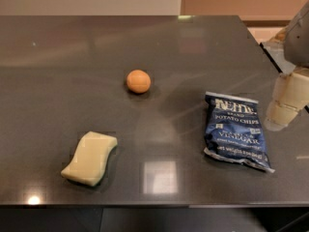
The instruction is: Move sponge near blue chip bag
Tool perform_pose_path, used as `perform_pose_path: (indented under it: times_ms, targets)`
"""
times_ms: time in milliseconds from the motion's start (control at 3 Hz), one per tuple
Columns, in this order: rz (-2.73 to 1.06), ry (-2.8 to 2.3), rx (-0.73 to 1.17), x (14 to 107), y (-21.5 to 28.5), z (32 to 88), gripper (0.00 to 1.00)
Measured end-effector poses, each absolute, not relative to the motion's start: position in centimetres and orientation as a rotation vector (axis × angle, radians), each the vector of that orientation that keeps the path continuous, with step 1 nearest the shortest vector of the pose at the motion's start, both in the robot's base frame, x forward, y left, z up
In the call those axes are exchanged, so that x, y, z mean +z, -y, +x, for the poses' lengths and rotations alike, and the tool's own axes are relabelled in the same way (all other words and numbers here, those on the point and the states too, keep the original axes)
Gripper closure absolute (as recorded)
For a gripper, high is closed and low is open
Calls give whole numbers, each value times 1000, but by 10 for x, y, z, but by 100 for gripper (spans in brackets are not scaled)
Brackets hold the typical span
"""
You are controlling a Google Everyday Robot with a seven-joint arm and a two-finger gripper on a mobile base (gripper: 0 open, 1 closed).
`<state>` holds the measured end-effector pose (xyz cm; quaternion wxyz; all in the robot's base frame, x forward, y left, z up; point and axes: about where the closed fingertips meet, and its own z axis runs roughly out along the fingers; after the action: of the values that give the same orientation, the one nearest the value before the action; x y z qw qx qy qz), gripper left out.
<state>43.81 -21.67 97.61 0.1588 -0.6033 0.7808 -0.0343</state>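
Observation:
The pale yellow sponge (pixel 90 158) lies flat on the dark table near the front left. The navy-blue chip bag (pixel 235 131) with white lettering lies flat at the front right, well apart from the sponge. My gripper (pixel 286 103) hangs at the right edge of the view, just right of the bag's upper corner and above the table. It holds nothing that I can see.
A small orange ball (pixel 138 81) sits on the dark table (pixel 72 62) in the middle, behind and between the sponge and the bag. The table's front edge runs along the bottom of the view and its right edge passes behind my gripper.

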Motion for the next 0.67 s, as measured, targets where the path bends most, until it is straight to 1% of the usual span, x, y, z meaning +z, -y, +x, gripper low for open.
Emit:
perform_pose_path:
  times_ms: [333, 667]
  targets:
    - [-1724, -2230, -99, 977, 216, 438, 0]
    - [-1780, -2153, -51, 975, 200, 447, 0]
